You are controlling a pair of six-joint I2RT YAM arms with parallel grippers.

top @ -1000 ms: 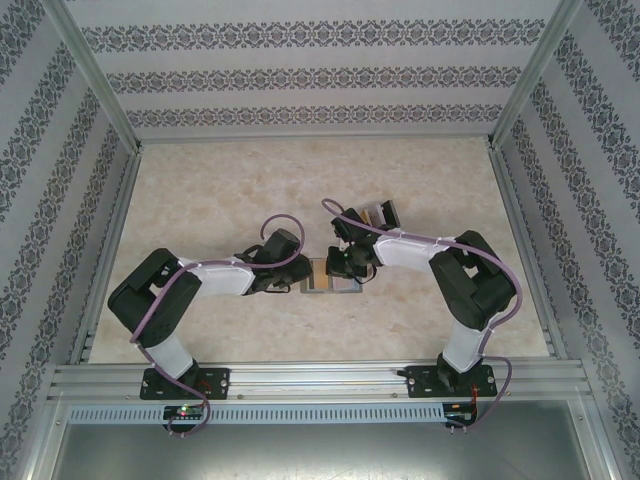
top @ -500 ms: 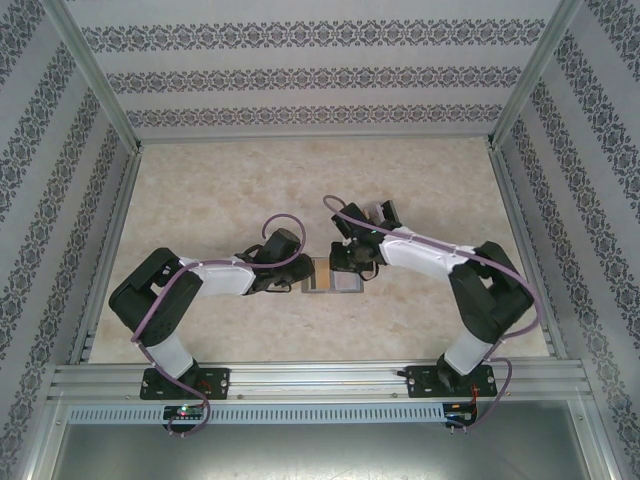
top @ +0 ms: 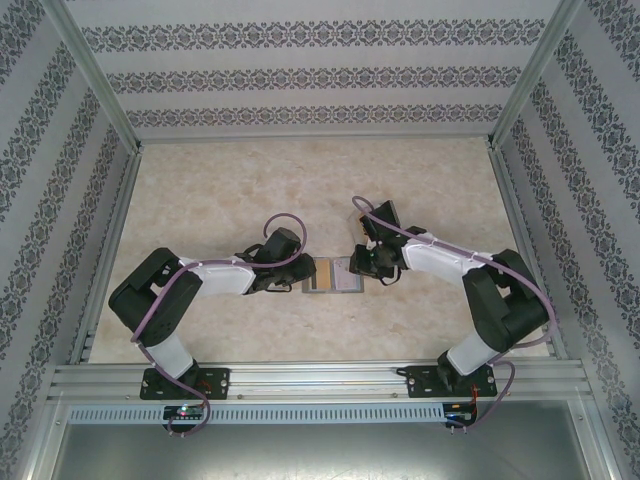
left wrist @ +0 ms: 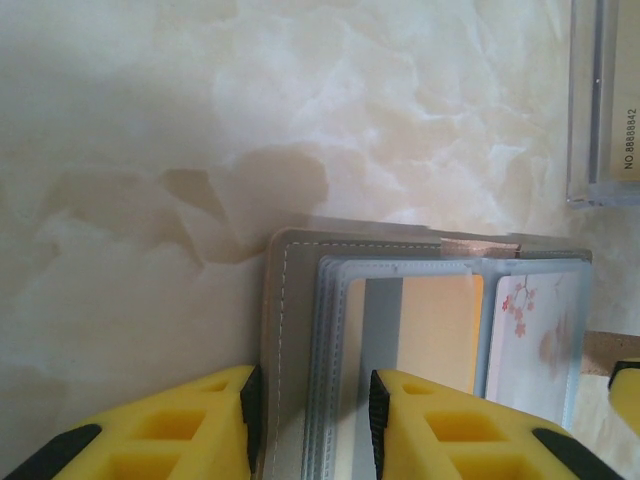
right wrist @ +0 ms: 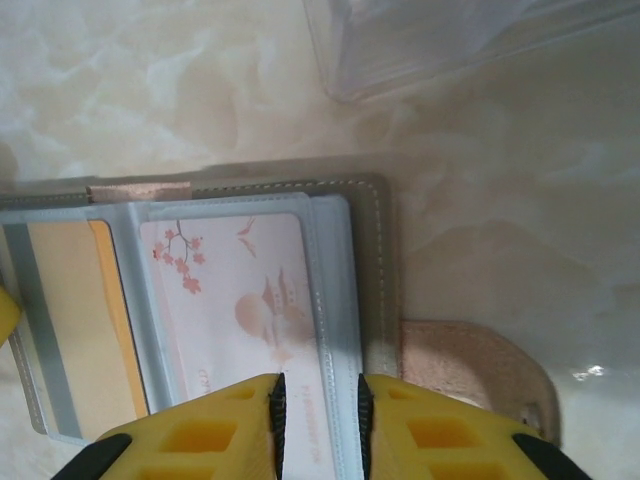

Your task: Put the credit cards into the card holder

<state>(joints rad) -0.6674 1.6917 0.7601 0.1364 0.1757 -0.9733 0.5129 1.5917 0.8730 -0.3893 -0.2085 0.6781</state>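
Note:
The grey card holder (top: 331,276) lies open and flat on the table between both arms. A gold credit card (left wrist: 435,320) with a grey stripe sits in its left clear sleeve, and a pale card (right wrist: 235,300) printed with pink blossoms sits in the right sleeve. My left gripper (left wrist: 312,420) is open, its fingers straddling the holder's left stitched edge (left wrist: 285,330). My right gripper (right wrist: 318,425) is open by a narrow gap over the right sleeve's outer edge. In the top view the left gripper (top: 298,275) and right gripper (top: 362,262) flank the holder.
A clear plastic box (left wrist: 605,100) stands just beyond the holder on its right side, also seen from the right wrist as the clear box (right wrist: 440,35). The holder's tan clasp strap (right wrist: 470,370) sticks out to the right. Patterned walls enclose the marble tabletop (top: 200,190).
The right arm has swung out to the right, so its gripper has moved off the holder's middle to the right edge. Both grippers' jaws have widened a little. The left arm has stayed put.

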